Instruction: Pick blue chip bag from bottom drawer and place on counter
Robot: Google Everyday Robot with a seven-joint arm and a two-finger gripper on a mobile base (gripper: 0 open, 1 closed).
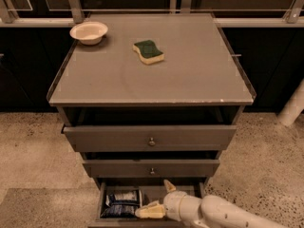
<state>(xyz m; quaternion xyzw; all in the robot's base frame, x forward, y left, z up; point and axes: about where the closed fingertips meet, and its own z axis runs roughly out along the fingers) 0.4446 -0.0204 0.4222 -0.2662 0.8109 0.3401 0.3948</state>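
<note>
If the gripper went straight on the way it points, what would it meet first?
Probably the blue chip bag in the bottom drawer: the gripper is inside that drawer, fingers open, the lower one aimed left at the bag. Depth is unclear, so it could pass above.

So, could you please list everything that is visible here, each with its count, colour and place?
counter: one, grey, top of the drawer cabinet
bowl: one, cream, back left corner of the counter
sponge: one, green and yellow, on the counter, towards the back, near the middle
top drawer: one, grey, with a knob, just under the counter
middle drawer: one, grey, with a knob, below the top drawer
bottom drawer: one, grey, lowest, pulled open
chip bag: one, dark blue with white patches, left part of the bottom drawer
floor: beige, speckled, around the cabinet
arm: one, white, coming in from the lower right
hand: one, cream, open, over the bottom drawer, right beside the chip bag
</note>
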